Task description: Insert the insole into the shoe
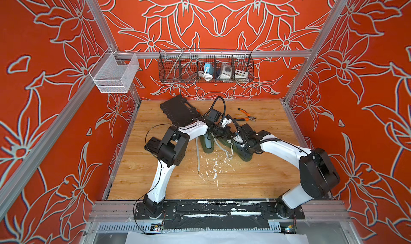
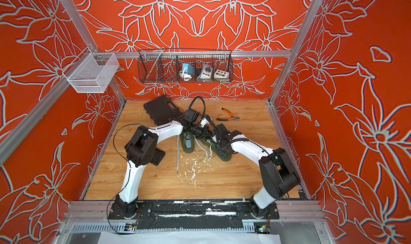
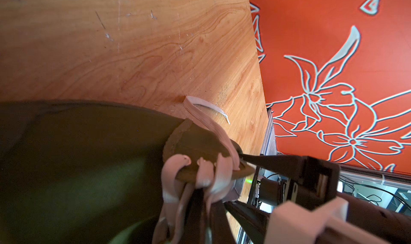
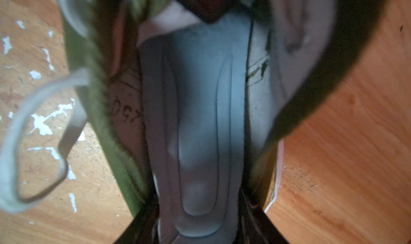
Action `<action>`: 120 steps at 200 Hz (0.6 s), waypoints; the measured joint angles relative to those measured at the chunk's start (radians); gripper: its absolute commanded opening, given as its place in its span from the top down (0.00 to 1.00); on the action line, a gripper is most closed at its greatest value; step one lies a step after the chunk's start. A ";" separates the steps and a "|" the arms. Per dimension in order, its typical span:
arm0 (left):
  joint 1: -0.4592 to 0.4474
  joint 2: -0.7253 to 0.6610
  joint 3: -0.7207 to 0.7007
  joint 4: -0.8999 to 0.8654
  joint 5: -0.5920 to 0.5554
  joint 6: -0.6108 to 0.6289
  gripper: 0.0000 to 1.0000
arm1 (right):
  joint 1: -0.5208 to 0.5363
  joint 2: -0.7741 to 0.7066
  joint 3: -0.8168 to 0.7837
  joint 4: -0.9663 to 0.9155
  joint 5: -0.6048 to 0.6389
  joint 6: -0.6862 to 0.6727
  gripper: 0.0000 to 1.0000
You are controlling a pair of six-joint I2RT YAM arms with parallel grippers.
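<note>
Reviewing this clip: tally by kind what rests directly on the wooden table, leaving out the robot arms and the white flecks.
shoe: 2, both green
tool case: 1, black
pliers: 1, orange-handled
other object: 1, black
Total: 5

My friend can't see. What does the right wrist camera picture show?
A pale blue-grey moulded insole lies inside an olive green fabric shoe, seen close up and blurry, looking into its opening. A loose white flat shoelace loops over the light wooden table, which is speckled with white flecks.
</note>
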 measured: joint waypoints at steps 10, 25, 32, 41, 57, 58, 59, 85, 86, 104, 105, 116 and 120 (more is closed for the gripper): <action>-0.001 0.000 0.000 -0.001 0.002 0.000 1.00 | 0.000 -0.026 -0.008 -0.002 -0.001 0.008 0.35; -0.001 0.000 0.000 0.000 0.002 0.000 1.00 | 0.000 -0.067 -0.010 -0.016 0.000 0.016 0.32; -0.001 0.000 0.000 0.000 0.002 0.000 1.00 | 0.000 -0.087 -0.010 -0.025 0.000 0.021 0.31; -0.001 0.000 0.000 0.000 0.002 0.000 1.00 | 0.000 -0.108 -0.010 -0.039 0.000 0.024 0.30; -0.001 0.000 0.000 0.000 0.003 0.000 1.00 | 0.000 -0.138 -0.007 -0.071 0.000 0.039 0.27; -0.001 0.000 0.000 0.000 0.002 0.000 1.00 | 0.000 -0.140 -0.007 -0.072 0.000 0.042 0.27; -0.001 0.000 0.000 0.000 0.003 0.000 1.00 | 0.000 -0.141 -0.006 -0.074 0.000 0.043 0.27; -0.001 0.000 0.000 0.000 0.002 0.000 1.00 | 0.000 -0.180 -0.006 -0.105 -0.003 0.076 0.29; -0.001 0.000 0.000 0.000 0.003 0.000 1.00 | 0.000 -0.182 -0.006 -0.105 -0.003 0.078 0.29; -0.001 0.000 0.000 0.000 0.002 0.000 1.00 | 0.000 -0.210 -0.006 -0.104 -0.023 0.112 0.43; -0.001 0.000 0.000 0.000 0.003 0.000 1.00 | 0.000 -0.212 -0.006 -0.103 -0.025 0.116 0.45; -0.001 0.000 0.000 0.000 0.002 -0.002 1.00 | 0.000 -0.225 -0.006 -0.094 -0.037 0.150 0.56; -0.001 0.000 0.000 0.000 0.002 -0.003 1.00 | 0.000 -0.229 -0.007 -0.089 -0.040 0.168 0.59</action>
